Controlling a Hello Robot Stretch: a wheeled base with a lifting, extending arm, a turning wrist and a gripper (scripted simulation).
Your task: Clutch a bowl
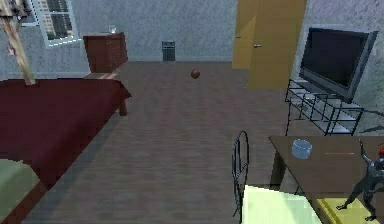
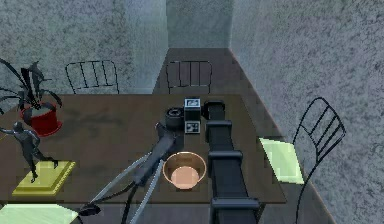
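Note:
A round, copper-pink bowl point(image 2: 185, 171) lies on the brown table point(image 2: 110, 140) in the arm side view. It is just left of the dark arm bar point(image 2: 232, 180). The gripper point(image 2: 108, 208) has its dark body near two white marked squares point(image 2: 192, 107). Its thin grey fingers point(image 2: 135, 178) slant down to the left, close past the bowl's rim. I cannot tell whether it holds anything. In the forward view, a small pale blue bowl-like dish point(image 1: 302, 149) sits on the table point(image 1: 335, 170) at the lower right.
On the table stand a dark figurine on a yellow base point(image 2: 40, 172) and a plant in a red pot point(image 2: 42, 117). Wire chairs point(image 2: 190, 73) ring the table, some with green cushions point(image 2: 281, 158). The forward view holds a bed point(image 1: 55, 115), dresser point(image 1: 105, 52), ball point(image 1: 196, 73) and TV point(image 1: 338, 60).

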